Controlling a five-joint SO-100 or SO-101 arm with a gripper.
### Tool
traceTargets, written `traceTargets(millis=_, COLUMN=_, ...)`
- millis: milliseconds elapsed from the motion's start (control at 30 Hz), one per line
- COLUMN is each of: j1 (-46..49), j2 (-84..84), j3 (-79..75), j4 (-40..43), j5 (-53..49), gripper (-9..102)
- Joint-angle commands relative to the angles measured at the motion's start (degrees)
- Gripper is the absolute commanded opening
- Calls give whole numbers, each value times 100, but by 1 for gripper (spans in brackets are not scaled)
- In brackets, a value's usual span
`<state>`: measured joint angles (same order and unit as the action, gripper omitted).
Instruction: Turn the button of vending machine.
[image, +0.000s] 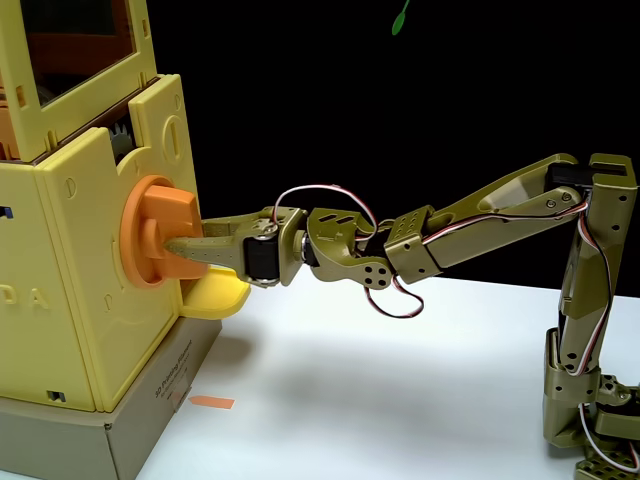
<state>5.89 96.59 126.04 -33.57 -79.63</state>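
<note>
End effector (178, 247) reaches level to the left of the fixed view, fingers narrowed onto the bar of the button (158, 232) on the machine (80, 300) front. Yellow tray (215, 297) sits just below it, tabletop (400, 380) underneath.

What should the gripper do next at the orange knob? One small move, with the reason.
Probably roll the wrist to start turning the button. The gripper already sits at its blocky bar, fingers against it, on the vending machine; whether the grip is firm is unclear.
</note>
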Motion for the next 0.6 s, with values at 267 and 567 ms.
traceTargets(millis=267, j1=-229, j2=-9, j3=-281, j4=-141, j5=-114, gripper=-2)
traceTargets(millis=567, j1=-220, j2=149, j3=-237, j4=-141, j5=923, gripper=-2)
